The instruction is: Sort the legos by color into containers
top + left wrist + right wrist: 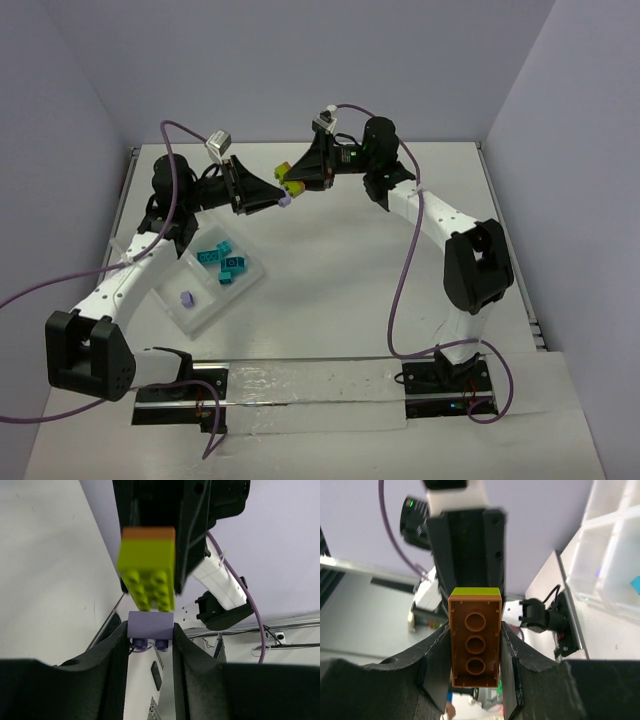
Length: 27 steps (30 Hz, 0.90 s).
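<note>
Nearest the overhead camera, the arm bases (440, 385) sat at the near edge of a pale white table (330, 270), which was enclosed by plain lavender walls (300, 60). A clear tray (200, 312) lay at the left, with teal bricks (225, 262) clustered in its far part and a lone purple brick (186, 297) in a nearer compartment.

Both arms met in the air above the far part of the table. The left gripper (151, 630) was clamped on a purple brick (151, 624), with a finger pressed against each side. Just above that brick, the right gripper (475, 630) gripped an orange-and-lime stack (475, 650). Whether the purple brick and the stack were joined could not be told.
</note>
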Each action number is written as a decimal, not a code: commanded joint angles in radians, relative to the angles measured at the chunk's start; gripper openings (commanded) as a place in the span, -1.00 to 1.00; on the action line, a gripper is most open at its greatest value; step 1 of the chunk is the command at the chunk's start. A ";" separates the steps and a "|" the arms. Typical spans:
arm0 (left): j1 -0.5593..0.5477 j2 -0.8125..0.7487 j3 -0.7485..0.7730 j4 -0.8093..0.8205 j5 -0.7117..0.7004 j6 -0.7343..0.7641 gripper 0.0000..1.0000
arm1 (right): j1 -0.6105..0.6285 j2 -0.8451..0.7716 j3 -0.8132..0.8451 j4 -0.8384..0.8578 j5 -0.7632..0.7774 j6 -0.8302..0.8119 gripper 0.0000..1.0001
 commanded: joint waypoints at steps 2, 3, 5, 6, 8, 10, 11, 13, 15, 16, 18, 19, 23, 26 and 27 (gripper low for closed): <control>0.032 -0.137 -0.027 -0.283 -0.027 0.166 -1.00 | -0.064 -0.053 0.001 -0.149 0.113 -0.093 -1.00; 0.055 -0.173 -0.040 -0.339 -0.051 0.191 -1.00 | -0.074 -0.063 0.016 -0.254 0.142 -0.166 -1.00; 0.088 -0.232 -0.043 -0.477 -0.117 0.236 -1.00 | -0.081 -0.074 0.054 -0.428 0.178 -0.290 -1.00; 0.110 -0.264 -0.042 -0.566 -0.156 0.262 -1.00 | -0.082 -0.078 0.070 -0.498 0.209 -0.338 -1.00; 0.149 -0.317 -0.039 -0.699 -0.234 0.298 -1.00 | -0.081 -0.080 0.087 -0.592 0.265 -0.402 -1.00; 0.181 -0.375 -0.016 -0.885 -0.405 0.306 -1.00 | -0.082 -0.084 0.118 -0.744 0.326 -0.502 -1.00; 0.186 -0.396 -0.008 -0.949 -0.487 0.297 -1.00 | -0.082 -0.087 0.125 -0.778 0.348 -0.524 -1.00; 0.197 -0.433 0.015 -1.150 -0.753 0.232 -1.00 | -0.083 -0.096 0.121 -0.819 0.386 -0.553 -1.00; 0.199 -0.449 0.017 -1.289 -0.974 0.140 -1.00 | -0.083 -0.104 0.113 -0.825 0.391 -0.560 -1.00; 0.199 -0.453 0.015 -1.372 -1.036 0.102 -1.00 | -0.083 -0.106 0.109 -0.826 0.389 -0.562 -1.00; 0.199 -0.463 0.003 -1.397 -1.076 0.086 -1.00 | -0.083 -0.106 0.102 -0.826 0.384 -0.566 -1.00; 0.199 -0.464 -0.002 -1.398 -1.093 0.080 -1.00 | -0.083 -0.107 0.096 -0.826 0.382 -0.567 -1.00; 0.199 -0.402 0.006 -1.529 -1.214 0.012 -1.00 | -0.082 -0.114 0.085 -0.823 0.370 -0.569 -1.00; 0.199 -0.304 0.002 -1.518 -1.288 0.009 -1.00 | -0.082 -0.117 0.080 -0.816 0.366 -0.568 -1.00; 0.199 -0.300 -0.003 -1.511 -1.287 0.010 -1.00 | -0.082 -0.117 0.080 -0.813 0.365 -0.567 -1.00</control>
